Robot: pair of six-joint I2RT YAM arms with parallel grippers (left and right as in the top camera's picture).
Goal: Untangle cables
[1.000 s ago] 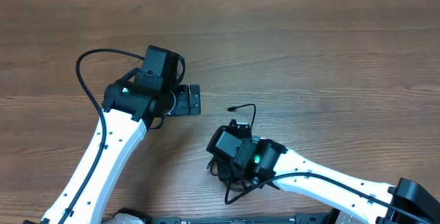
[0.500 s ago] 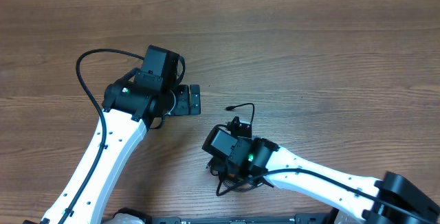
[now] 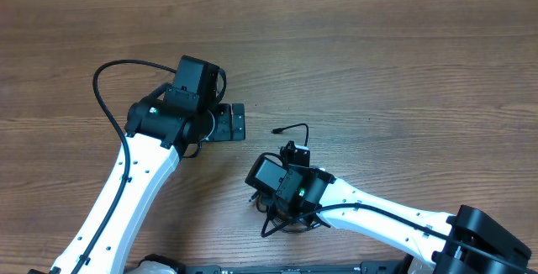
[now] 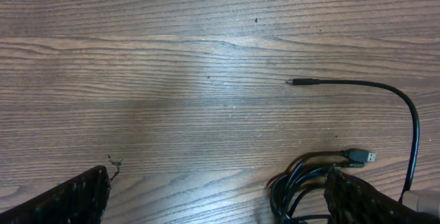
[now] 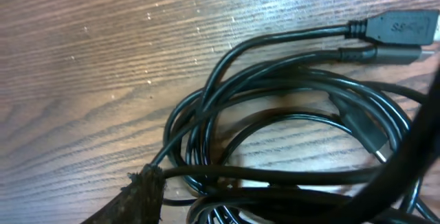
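**Cable bundle lies at my right gripper; my left gripper is released**

1. Left gripper (image 4: 218,177): fully spread and holding nothing. In the left wrist view its two fingers sit in the lower left and lower right corners, with wood and part of the cable coil between them. In the overhead view it is left of centre, well apart from the bundle.

2. Right gripper (image 5: 285,155): it is down over the cables (image 5: 302,80), at lower centre of the overhead frame. In the right wrist view one fingertip (image 5: 141,189) at the lower left touches a strand at the edge of the coil. The other finger is a dark blur at the right edge. The jaws stand partly apart with the coil between them. I cannot tell whether any strand is actually pinched.

3. Cables: they lie on the table (image 3: 378,55) as a tangled coil of overlapping black loops. Two plugs (image 5: 399,26) stick out side by side at the upper right of the right wrist frame.

4. Single strand (image 4: 344,82): it leaves the coil at the right of the left wrist frame, arcs upward and runs left. It ends in a small plug tip on bare wood, right of centre. In the overhead view this strand shows just above my right wrist.
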